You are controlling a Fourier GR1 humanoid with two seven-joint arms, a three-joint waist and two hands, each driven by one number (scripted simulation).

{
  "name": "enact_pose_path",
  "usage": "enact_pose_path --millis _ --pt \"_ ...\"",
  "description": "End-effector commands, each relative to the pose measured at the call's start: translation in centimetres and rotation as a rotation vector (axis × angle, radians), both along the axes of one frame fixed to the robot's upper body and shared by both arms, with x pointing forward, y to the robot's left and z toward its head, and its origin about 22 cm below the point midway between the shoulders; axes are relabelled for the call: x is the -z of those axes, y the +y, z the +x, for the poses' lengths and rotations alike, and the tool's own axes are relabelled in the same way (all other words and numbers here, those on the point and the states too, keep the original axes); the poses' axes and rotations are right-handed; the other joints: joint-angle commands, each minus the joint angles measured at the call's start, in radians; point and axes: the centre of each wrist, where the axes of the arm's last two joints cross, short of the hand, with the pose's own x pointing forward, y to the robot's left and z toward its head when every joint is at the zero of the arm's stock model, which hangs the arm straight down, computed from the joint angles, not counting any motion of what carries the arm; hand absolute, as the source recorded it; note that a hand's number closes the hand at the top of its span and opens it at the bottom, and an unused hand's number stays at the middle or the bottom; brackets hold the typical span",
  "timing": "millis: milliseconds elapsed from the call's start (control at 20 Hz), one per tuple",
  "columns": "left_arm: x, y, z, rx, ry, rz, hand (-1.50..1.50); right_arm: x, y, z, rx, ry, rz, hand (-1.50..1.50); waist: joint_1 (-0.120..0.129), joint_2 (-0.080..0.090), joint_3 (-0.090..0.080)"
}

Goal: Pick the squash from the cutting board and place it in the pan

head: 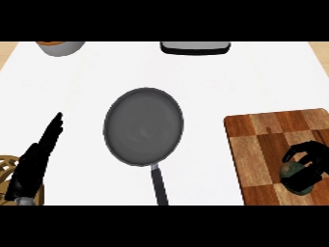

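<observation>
On the brown wooden cutting board (pixel 259 140) right of the round grey metal pan (pixel 144 126), the right hand (pixel 322 155) curls round the dull-green squash (pixel 293 169) (hard, probably slippery: grip its middle); the left hand (pixel 35 159) rests open.

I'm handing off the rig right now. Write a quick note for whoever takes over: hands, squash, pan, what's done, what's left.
Left hand: open, fingers straight, resting at the left, holding nothing.
Right hand: curled round the squash at the near part of the cutting board; cannot tell if it is lifted.
Pan: mid-counter, nothing in it, handle toward the robot.
Done: grasp. Left: lift, carry left to the pan, release.
</observation>
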Motion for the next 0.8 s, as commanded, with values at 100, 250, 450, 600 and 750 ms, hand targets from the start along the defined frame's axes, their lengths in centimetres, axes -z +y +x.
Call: enact_pose_path --millis 100,250,450,600,750 --pt "0.0 0.8 0.9 -0.003 0.009 -0.013 0.00 1.5 -0.8 -0.5 -0.001 0.004 0.098 1.50 0.003 0.007 0.012" --pt "0.3 -2.2 1.7 -0.002 0.003 -0.007 0.00 0.9 2.7 0.4 -0.105 -0.036 0.052 1.50 0.006 0.008 0.012" --pt "0.4 -1.5 1.1 0.065 -0.010 -0.007 0.00 -3.6 4.6 3.9 -0.469 -0.148 -0.070 1.50 0.067 0.018 0.014" --pt "0.5 -1.6 1.2 0.063 -0.014 -0.015 0.00 -4.9 5.6 5.5 -0.610 -0.282 -0.144 1.50 0.065 0.019 0.015" --pt "0.9 -1.3 0.7 0.039 0.005 -0.023 0.00 -5.2 5.2 6.6 -0.619 -0.506 -0.206 1.50 0.054 0.017 0.015"
